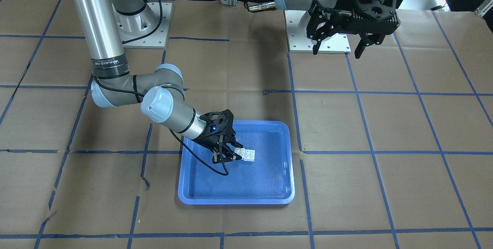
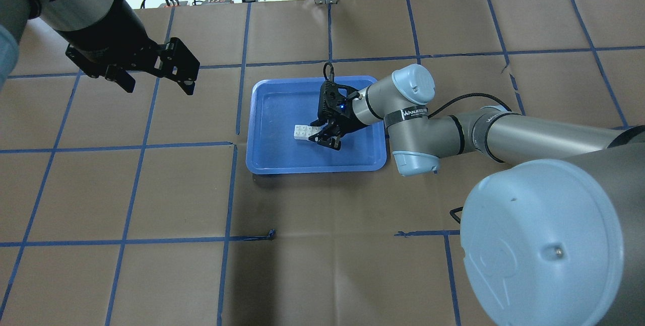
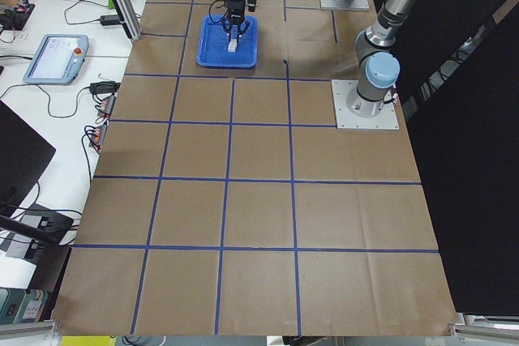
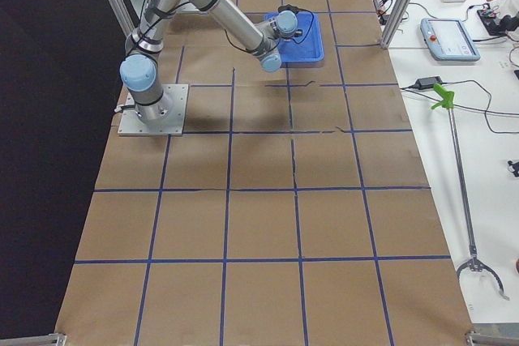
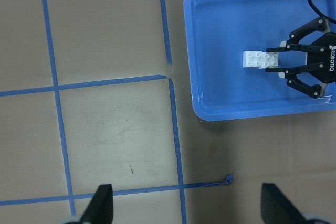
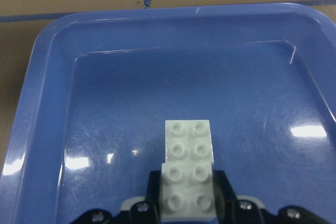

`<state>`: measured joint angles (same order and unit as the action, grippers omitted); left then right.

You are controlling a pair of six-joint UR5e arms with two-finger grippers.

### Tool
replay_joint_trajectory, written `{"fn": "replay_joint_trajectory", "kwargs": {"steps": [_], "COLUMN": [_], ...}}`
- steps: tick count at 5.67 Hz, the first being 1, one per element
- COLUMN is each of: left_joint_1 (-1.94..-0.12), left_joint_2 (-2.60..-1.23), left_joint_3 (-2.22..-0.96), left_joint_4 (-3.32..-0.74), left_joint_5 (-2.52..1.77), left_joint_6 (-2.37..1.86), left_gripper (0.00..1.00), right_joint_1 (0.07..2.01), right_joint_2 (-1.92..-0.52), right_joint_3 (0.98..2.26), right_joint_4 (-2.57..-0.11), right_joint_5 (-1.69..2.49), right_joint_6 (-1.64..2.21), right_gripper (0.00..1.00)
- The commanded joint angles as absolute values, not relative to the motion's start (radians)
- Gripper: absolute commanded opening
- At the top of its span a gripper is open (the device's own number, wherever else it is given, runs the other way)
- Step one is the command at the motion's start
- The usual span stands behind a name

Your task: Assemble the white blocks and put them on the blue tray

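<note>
1. Exterior front-facing: the right gripper (image 1: 230, 157) is low in the tray (image 1: 235, 199), fingers closed on one end of the blocks (image 1: 247, 154), which are near the tray's middle. The left gripper (image 1: 337, 52) hangs open up by its base, well apart. I'd judge the step to be the set-down: lower until the blocks lie flat on the tray floor, then open and lift straight up so nothing drags.
2. Overhead exterior: the blocks are inside the tray, away from its rim. Whether they touch the floor I cannot tell, as the right gripper covers one end.
3. Exterior left: the tray and right gripper are far off and tiny, and the blocks are a white speck. I can't pick out the left gripper.
4. Exterior right: the right arm (image 4: 235, 18) hides part of the tray, and neither the blocks nor the fingers can be seen.
5. Left wrist-mounted: looking down from high up, the left gripper's own fingertips are spread wide at the bottom edge, holding nothing. The blocks lie in line with the right gripper's fingers.
6. Right wrist-mounted: this is the closest look — the near block sits between the pads and the far one juts out ahead. The joint is hard to read — pressed together with an offset or merely butted, I can't say. It is worth checking before letting go.
</note>
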<state>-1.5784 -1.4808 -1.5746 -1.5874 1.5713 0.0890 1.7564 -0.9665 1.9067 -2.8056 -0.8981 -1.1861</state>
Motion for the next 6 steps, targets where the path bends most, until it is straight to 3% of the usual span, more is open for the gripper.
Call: {"fn": "replay_joint_trajectory", "kwargs": {"steps": [1,2,3,4,6], "left_joint_1": [-1.586,-1.586,-1.586,-1.586,-1.583], "left_joint_2": [-1.483,-1.483,-1.486,-1.485,-1.476], "left_joint_3": [-1.575,-1.572,-1.574,-1.574,-1.571], "left_joint_4": [-1.588,-1.588,-1.586,-1.588,-1.591], "left_joint_5": [1.572,1.572,1.572,1.572,1.569], "left_joint_6": [0.089,0.087,0.087,0.087,0.089], "left_gripper": [0.99,0.99,0.99,0.99,0.99], "right_joint_1": [1.756,1.756,1.756,1.755,1.744], "right_joint_2": [-0.968,-0.968,-0.971,-0.977,-1.056], "right_joint_3": [1.907,1.905,1.904,1.901,1.82], "right_joint_4": [-2.806,-2.806,-2.806,-2.806,-2.616], "right_joint_5": [-0.896,-0.896,-0.899,-0.897,-0.964], "right_joint_6": [-1.186,-1.186,-1.183,-1.13,-0.987], "right_gripper": [0.55,0.57,0.85,1.0,1.0]}}
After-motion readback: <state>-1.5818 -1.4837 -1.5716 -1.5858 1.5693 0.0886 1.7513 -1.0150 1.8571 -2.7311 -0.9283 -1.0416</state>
